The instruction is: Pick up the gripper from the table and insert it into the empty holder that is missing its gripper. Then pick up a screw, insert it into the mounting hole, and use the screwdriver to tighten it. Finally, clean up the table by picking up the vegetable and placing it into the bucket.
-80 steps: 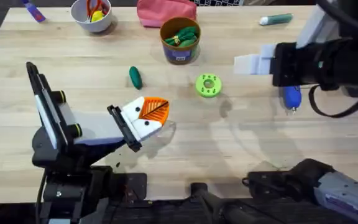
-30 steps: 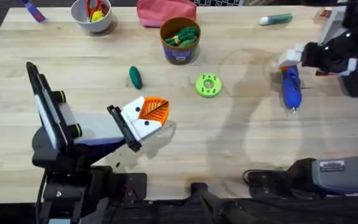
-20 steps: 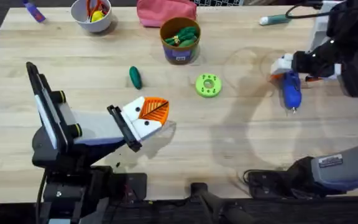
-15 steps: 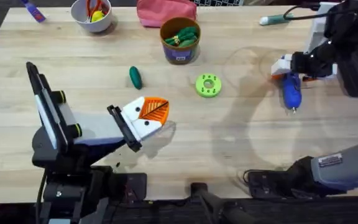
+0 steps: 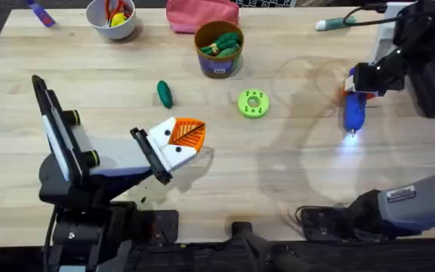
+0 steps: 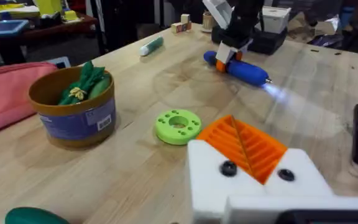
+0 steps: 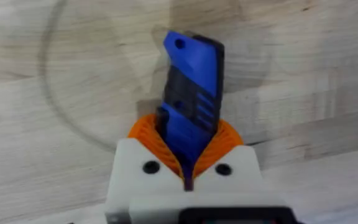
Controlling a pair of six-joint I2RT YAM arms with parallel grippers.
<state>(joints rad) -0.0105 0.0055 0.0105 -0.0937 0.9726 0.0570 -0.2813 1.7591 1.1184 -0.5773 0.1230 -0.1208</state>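
Observation:
My right gripper (image 5: pixel 361 78) is shut on the rear end of the blue screwdriver (image 5: pixel 353 110), which points toward the table's front with a light glowing at its tip. In the right wrist view the orange pads (image 7: pixel 143 132) clamp the screwdriver (image 7: pixel 192 81). My left gripper (image 5: pixel 189 136) rests shut at centre left with nothing held. Its orange ribbed gripper piece (image 6: pixel 253 149) sits in the white mount (image 6: pixel 210 180). Two dark round spots (image 6: pixel 228 168) mark the mount's face; I cannot tell hole from screw head. The dark green vegetable (image 5: pixel 164 94) lies left of the orange bucket (image 5: pixel 219 50).
A round green disc (image 5: pixel 253 103) lies between the two grippers. A white bowl (image 5: pixel 112 17), a pink pouch (image 5: pixel 202 15) and a teal marker (image 5: pixel 335 24) line the far edge. The bucket holds green toy pieces. A dark block stands at the right edge.
The right gripper came down over the screwdriver's rear end and shut on it, and the tip light came on. The left arm has not moved.

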